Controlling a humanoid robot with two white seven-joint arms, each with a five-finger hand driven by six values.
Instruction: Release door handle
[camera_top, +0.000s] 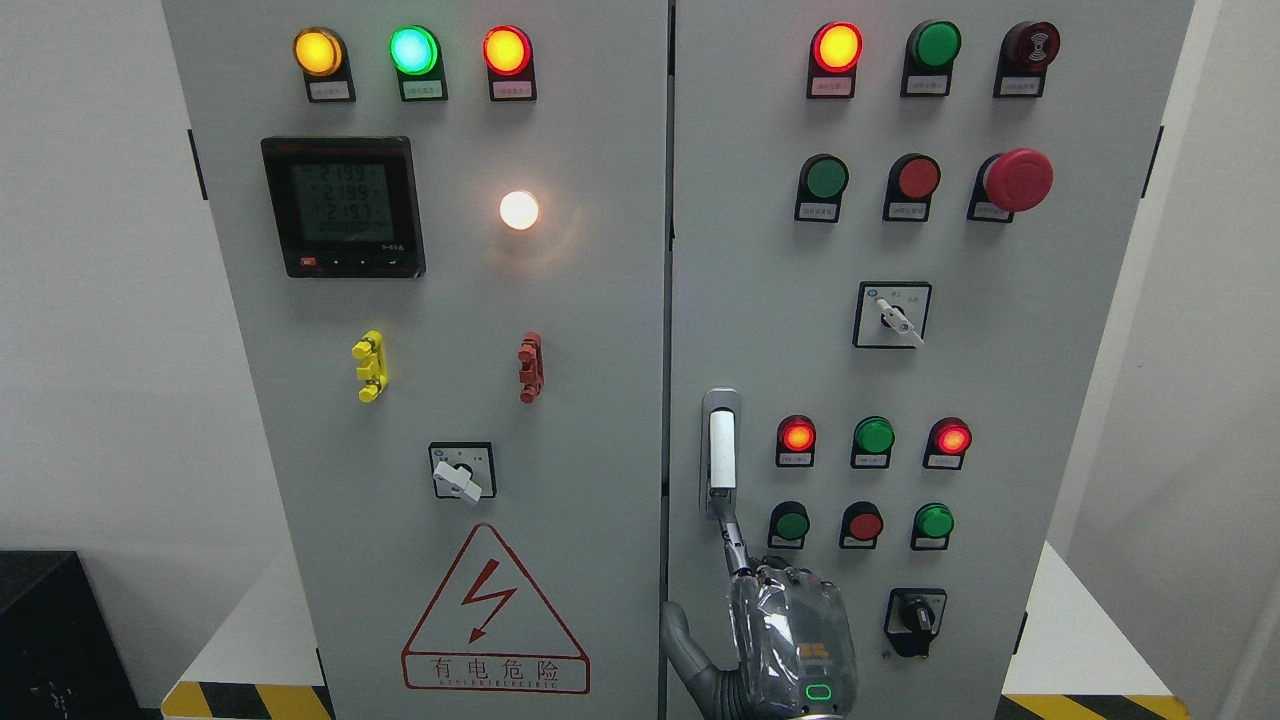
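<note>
a grey electrical cabinet fills nearly the whole head view, its two doors meeting at a dark vertical seam just right of the picture's middle. bare white wall shows on both sides of the cabinet. a dark box sits at the lower left corner, and yellow-and-black hazard stripes run along the base at the bottom left and bottom right.

the door handle is on the right door, just beside the seam: an upright white lever set in a grey recessed plate, at about two-thirds of the way down the picture. to its right are two rows of small red and green round buttons, close but not touching the plate. the panel below the handle is plain down to the bottom edge.

one robot hand rises from the bottom edge right of the middle, so it reads as the right one. its back faces the camera, covered in clear film, with a small green light near the wrist. one finger stretches up and reaches the lower end of the handle plate, touching or almost touching it; the other fingers look curled near the knuckles, and the thumb sticks out toward the seam. nothing is clamped in the hand. the lever itself stands free above the fingertip.
</note>
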